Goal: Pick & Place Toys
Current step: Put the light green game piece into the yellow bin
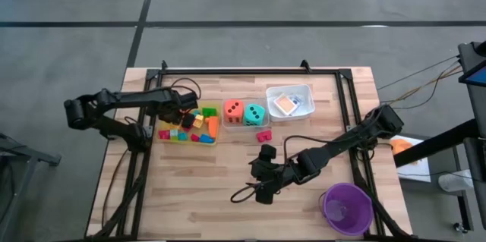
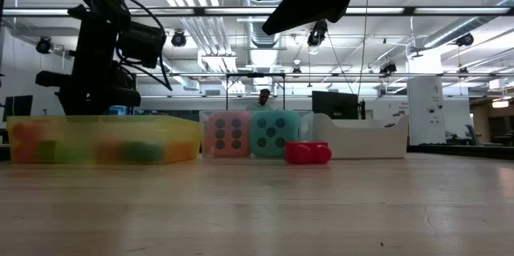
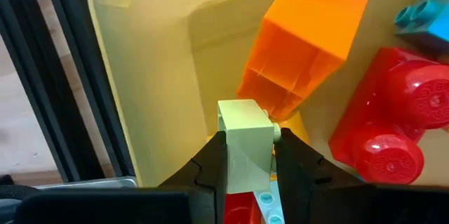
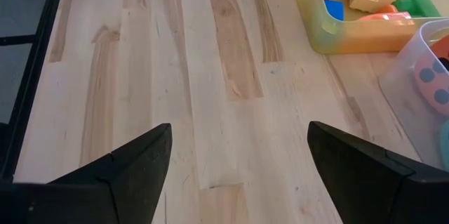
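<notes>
The left pincer (image 3: 249, 164) pinches a pale yellow-green block (image 3: 245, 140) just above the yellow tray (image 3: 154, 62), beside an orange block (image 3: 305, 38). The right pincer (image 4: 238, 164) hangs spread over the bare desk (image 4: 210, 76).

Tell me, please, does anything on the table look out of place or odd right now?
One red block lies alone on the bare wood, in front of the clear tray holding the two dice, while the other blocks sit in the yellow tray. Nothing looks spilled or damaged.
</notes>
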`<state>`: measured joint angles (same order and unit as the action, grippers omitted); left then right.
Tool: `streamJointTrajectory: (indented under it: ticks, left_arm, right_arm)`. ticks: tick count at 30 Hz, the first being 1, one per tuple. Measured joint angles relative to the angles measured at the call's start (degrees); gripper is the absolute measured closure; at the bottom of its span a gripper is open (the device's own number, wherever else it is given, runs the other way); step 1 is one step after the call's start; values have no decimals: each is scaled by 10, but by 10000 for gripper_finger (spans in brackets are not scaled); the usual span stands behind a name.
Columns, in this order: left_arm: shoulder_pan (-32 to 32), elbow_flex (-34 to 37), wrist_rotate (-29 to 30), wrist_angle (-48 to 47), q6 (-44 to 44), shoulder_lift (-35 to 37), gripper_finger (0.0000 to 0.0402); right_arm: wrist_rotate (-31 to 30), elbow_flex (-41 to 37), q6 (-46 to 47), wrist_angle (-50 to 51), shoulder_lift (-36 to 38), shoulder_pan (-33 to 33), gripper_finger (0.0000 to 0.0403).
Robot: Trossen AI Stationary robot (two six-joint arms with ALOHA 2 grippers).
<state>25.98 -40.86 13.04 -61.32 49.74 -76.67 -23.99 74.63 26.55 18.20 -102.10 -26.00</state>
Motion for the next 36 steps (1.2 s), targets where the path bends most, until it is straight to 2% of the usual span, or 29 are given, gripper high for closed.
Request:
streamJointTrajectory:
  ticks: [13, 16, 36]
  left_arm:
    - [0, -1, -7, 2, -14, -10, 322]
    - [-7, -1, -27, -2, -14, -10, 322]
    - [-20, -1, -30, -17, -17, -11, 322]
  right_arm:
    - [2, 0, 0, 4, 0, 0, 76]
    - [3, 0, 0, 4, 0, 0, 76]
    - [5, 0, 0, 5, 0, 0, 76]
